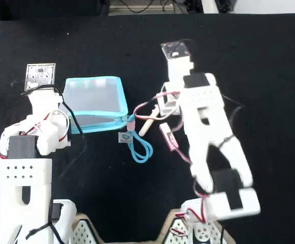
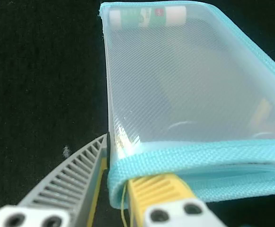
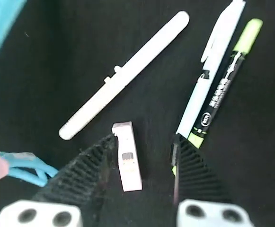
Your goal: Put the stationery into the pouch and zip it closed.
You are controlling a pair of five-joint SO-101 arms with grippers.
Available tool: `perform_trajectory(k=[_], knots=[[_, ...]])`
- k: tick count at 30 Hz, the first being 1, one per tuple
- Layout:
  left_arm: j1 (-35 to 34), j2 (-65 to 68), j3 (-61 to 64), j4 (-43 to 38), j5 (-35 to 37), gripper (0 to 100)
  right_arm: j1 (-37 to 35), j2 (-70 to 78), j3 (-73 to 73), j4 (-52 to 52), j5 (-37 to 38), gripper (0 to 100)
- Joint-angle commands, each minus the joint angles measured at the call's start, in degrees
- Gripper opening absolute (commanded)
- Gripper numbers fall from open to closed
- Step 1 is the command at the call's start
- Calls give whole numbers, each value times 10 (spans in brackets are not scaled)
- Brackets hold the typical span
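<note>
The left arm stands at the pouch's (image 1: 94, 99) left side, and its end effector (image 2: 118, 161) is clamped on the teal binding at the pouch's near left corner. The grey finger (image 2: 75, 175) lies against the outside of that corner and the yellow finger (image 2: 158, 191) sits under the teal edge.

The pouch is held up by that corner over the black counter (image 1: 269, 76), translucent with a teal border. A white and green stick (image 2: 146, 13) shows through its mesh at the end far from the clamped corner.

A light blue strap loop (image 1: 141, 148) trails off the pouch's near right corner onto the counter.

Right of the pouch, past the strap, a slim white pen (image 3: 128, 71) lies at a slant. Just beyond it is a small white block (image 3: 127, 158).

The right end effector (image 3: 144, 142) hovers low over this spot with its black fingers (image 3: 83, 165) spread apart. The block lies between them, close to one finger and untouched by the other.

Furthest from the pouch, a white-bodied pen (image 3: 213, 71) and a green and black highlighter (image 3: 225, 87) lie side by side, touching along their length. Their near ends reach the right end effector's other finger.
</note>
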Motion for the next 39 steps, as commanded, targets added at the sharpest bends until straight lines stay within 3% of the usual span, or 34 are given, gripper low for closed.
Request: perform_trajectory(k=[1,10,20,34,36,39], knots=[[-2,-5,-11,-5,4,30,5,44,-62,8,22,162],[-2,-5,-11,-5,4,30,-20,140,-134,68,78,162],[-2,-5,-11,-4,4,30,-18,268,-220,72,77,162],[-3,-5,-11,-3,3,30,-18,422,-387,181,79,162],[-3,-5,-11,-3,3,30,-18,438,-413,203,80,131],[-3,-5,-11,-3,3,30,-11,448,-439,229,102,4]])
